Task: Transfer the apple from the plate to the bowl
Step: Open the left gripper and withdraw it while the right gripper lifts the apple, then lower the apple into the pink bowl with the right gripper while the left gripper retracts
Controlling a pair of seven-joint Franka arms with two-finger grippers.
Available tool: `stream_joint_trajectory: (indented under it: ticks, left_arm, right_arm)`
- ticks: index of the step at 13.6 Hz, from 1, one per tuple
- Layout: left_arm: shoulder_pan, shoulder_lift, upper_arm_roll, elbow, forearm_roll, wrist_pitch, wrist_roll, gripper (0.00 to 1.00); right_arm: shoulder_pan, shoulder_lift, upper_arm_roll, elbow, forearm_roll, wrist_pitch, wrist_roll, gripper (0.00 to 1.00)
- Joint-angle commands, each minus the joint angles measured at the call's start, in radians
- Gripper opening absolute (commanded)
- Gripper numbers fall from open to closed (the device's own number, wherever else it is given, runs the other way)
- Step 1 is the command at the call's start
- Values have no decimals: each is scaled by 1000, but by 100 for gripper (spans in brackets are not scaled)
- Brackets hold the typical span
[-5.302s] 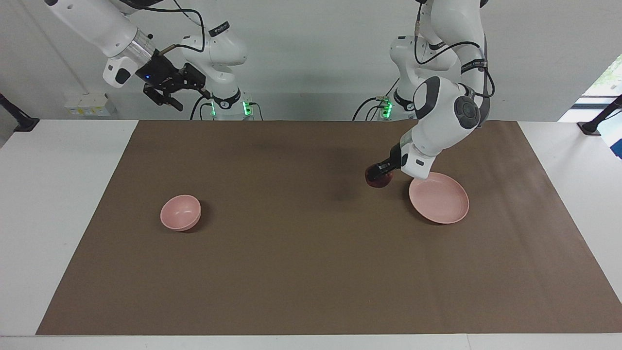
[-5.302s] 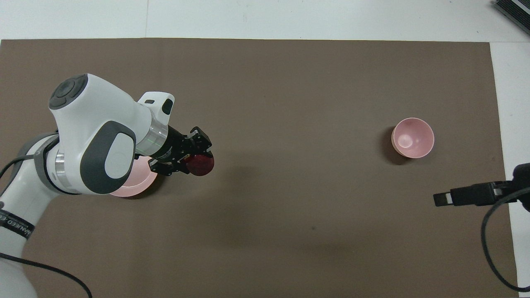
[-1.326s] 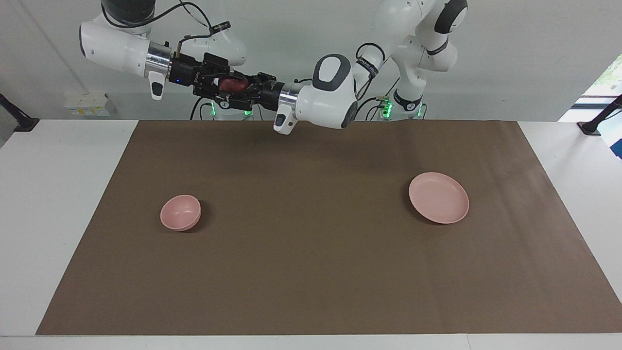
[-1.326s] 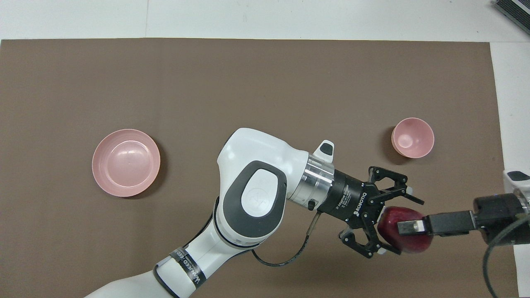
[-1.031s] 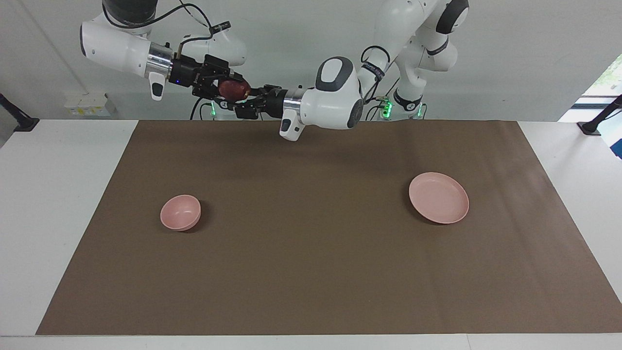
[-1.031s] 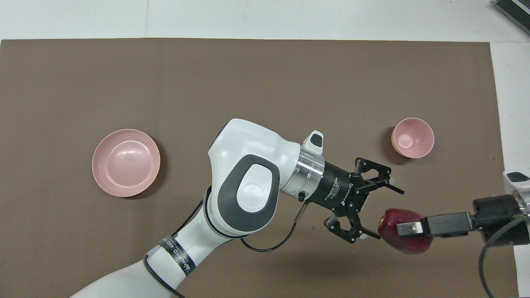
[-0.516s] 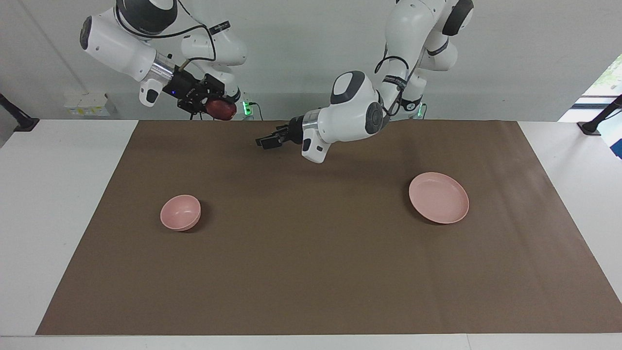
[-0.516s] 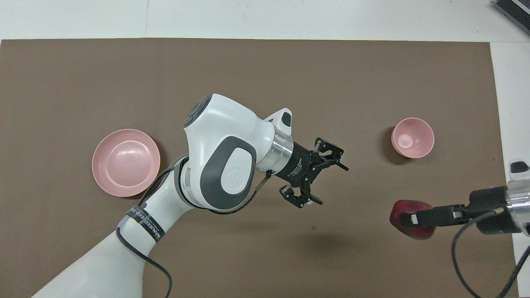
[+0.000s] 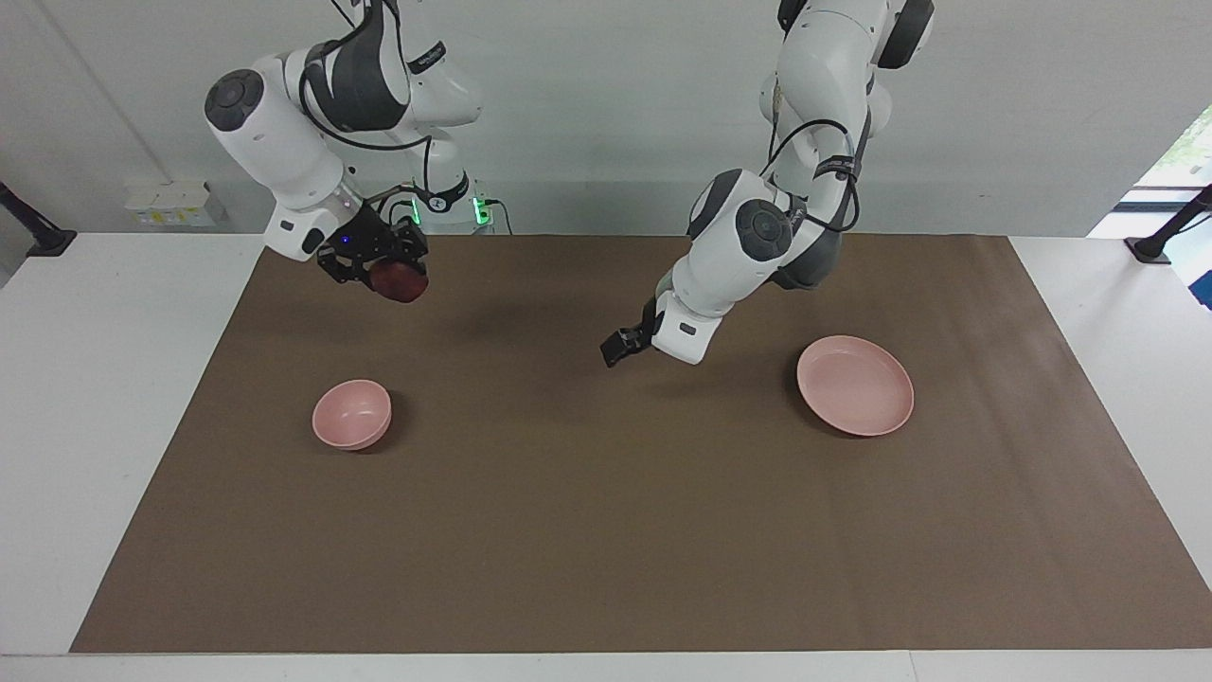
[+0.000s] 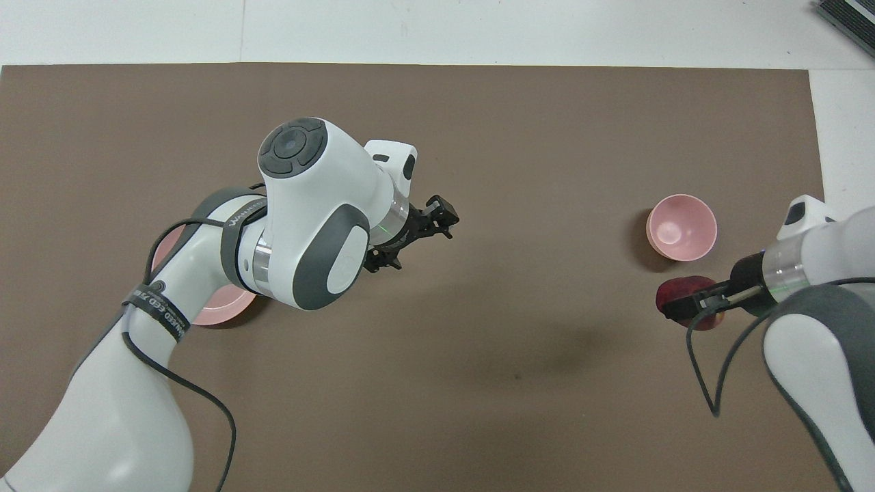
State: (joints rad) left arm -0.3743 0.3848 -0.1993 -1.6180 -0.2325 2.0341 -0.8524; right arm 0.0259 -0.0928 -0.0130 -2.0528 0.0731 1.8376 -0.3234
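Observation:
The dark red apple (image 9: 401,282) is held in my right gripper (image 9: 386,275), which is shut on it in the air over the brown mat, close beside the bowl but not over it. In the overhead view the apple (image 10: 673,290) and right gripper (image 10: 689,303) show just below the bowl (image 10: 681,227). The small deep pink bowl (image 9: 351,414) stands empty toward the right arm's end. The flat pink plate (image 9: 855,385) lies empty toward the left arm's end; in the overhead view the plate (image 10: 205,311) is mostly hidden by the left arm. My left gripper (image 9: 617,349) is open and empty over the mat's middle, and also shows overhead (image 10: 422,236).
A brown mat (image 9: 568,530) covers most of the white table (image 9: 114,379). Only the bowl and the plate stand on it.
The left gripper let go of the apple into the right gripper and drew back toward the plate. The right gripper carried the apple down toward the bowl.

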Motion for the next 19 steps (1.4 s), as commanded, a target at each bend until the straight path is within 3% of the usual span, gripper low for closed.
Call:
stream_joint_trajectory:
  ticks: [1,6,15,19]
  left_arm:
    - [61,-18,1,-26,161,52,27,100]
    - [170,-85,5,-23,305,133,114,100]
    - [432,-273,0,-89,276,95,574,100]
    - [460,-336,1,-103,257,-10,757,100]
  right_arm:
    - [23,135,5,134,-175,38,-29,0]
    - [22,274,5,138,-447,259,-19,0]
    - [8,361,5,132,-497,342,50,0]
    - [0,386,4,126,-497,376,56,0]
